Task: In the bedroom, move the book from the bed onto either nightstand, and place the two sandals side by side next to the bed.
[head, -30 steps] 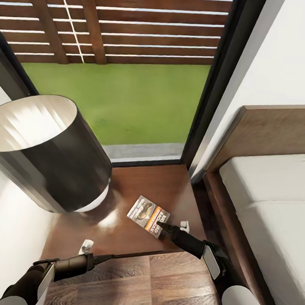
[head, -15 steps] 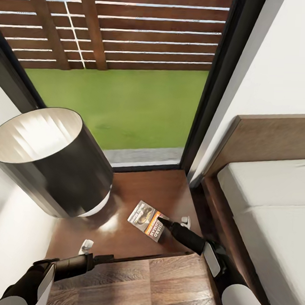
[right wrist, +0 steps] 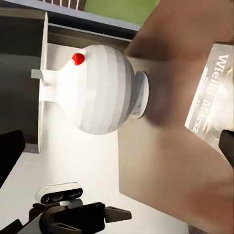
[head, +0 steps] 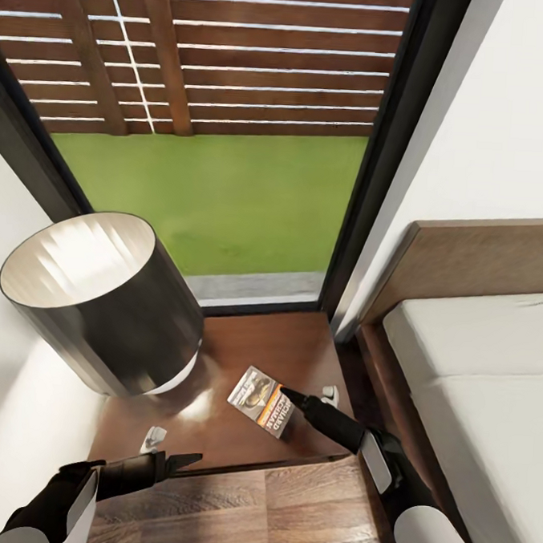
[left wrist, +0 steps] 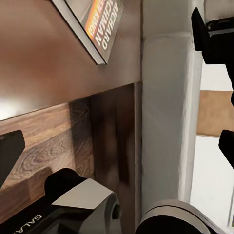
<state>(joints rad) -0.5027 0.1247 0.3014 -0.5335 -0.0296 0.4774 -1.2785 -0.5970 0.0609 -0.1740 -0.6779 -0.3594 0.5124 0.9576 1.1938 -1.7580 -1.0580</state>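
The book, with a grey cover picture and an orange band, lies flat on the dark reddish-brown nightstand beside the bed. My right gripper is open just right of the book, and its dark fingertip is at the book's edge. The right wrist view has the book's pale cover close by. My left gripper hangs open over the nightstand's front edge, apart from the book. The blue sandals are out of view.
A table lamp with a dark drum shade and a white round base takes up the nightstand's left half. A tall dark-framed window stands behind it, the brown headboard to the right and the wood-plank floor in front.
The whole picture has slid downward, so the camera has moved. The book stays flat on the nightstand. My right gripper's tip has shifted slightly along the book's right edge.
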